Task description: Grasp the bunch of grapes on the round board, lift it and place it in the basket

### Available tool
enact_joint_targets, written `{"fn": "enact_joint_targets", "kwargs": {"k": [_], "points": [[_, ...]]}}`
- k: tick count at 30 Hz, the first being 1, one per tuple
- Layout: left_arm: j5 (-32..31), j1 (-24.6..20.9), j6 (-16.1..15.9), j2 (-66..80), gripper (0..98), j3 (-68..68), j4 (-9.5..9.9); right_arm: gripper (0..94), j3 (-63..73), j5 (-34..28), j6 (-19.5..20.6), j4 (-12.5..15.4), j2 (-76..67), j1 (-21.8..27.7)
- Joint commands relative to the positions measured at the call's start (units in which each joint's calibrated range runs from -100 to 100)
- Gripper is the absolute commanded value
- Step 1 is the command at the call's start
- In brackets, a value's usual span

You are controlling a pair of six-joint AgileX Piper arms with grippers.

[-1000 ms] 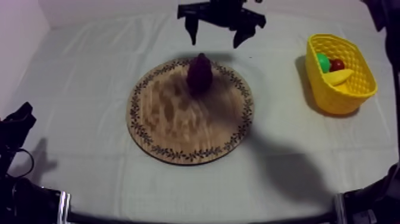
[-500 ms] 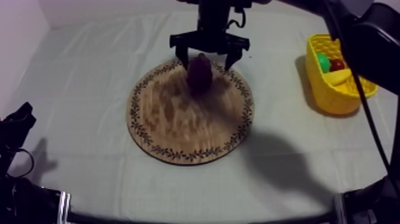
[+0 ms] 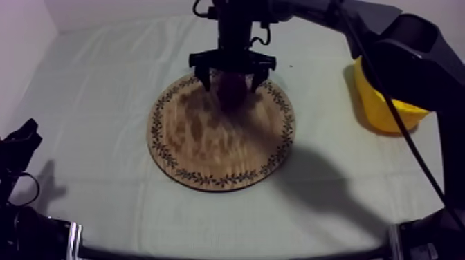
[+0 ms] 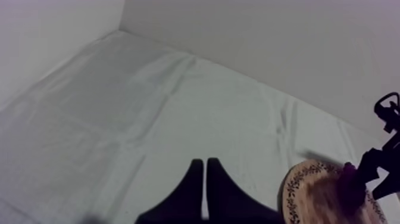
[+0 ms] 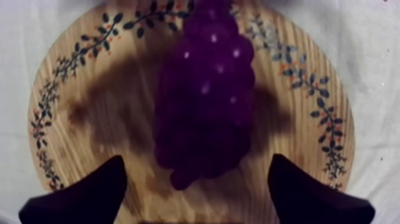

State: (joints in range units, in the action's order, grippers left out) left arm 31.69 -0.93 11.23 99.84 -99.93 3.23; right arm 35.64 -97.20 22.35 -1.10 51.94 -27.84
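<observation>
A dark purple bunch of grapes (image 3: 233, 90) lies on the far part of the round wooden board (image 3: 207, 149) with a patterned rim. My right gripper (image 3: 232, 84) hangs open over the bunch, one finger at each side of it. Seen from the right wrist, the grapes (image 5: 205, 101) lie on the board (image 5: 77, 119) between the two wide-apart fingertips (image 5: 95, 190). The yellow basket (image 3: 380, 107) stands at the right, partly hidden behind my right arm. My left gripper (image 4: 205, 173) is shut, low at the left over bare cloth, and the board (image 4: 318, 196) and grapes (image 4: 351, 187) lie beyond it.
My right arm (image 3: 387, 48) reaches in from the upper right across the basket. The left arm (image 3: 21, 149) rests low at the left edge. The cloth's back edge meets a wall behind the board.
My right gripper has come down from behind the board and toward the near side; its open fingers now straddle the grapes. The arm now covers the basket's contents. The left arm is still.
</observation>
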Motion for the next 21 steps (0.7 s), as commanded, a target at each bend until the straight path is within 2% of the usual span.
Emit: {"fn": "enact_joint_targets", "kwargs": {"k": [1,16,21], "points": [[-0.01,0.02,-0.02,-0.01,0.0,0.04,-0.03,67.9,0.59,-0.06,0.03,-0.05,0.7,0.16],[-0.01,0.02,-0.02,-0.01,0.0,0.04,-0.03,66.4,6.42,-0.11,0.6,-0.52,6.89,0.82],[-0.01,0.02,-0.02,-0.01,0.0,0.04,-0.03,58.9,8.75,-0.04,-0.13,-0.31,8.48,1.09]]}}
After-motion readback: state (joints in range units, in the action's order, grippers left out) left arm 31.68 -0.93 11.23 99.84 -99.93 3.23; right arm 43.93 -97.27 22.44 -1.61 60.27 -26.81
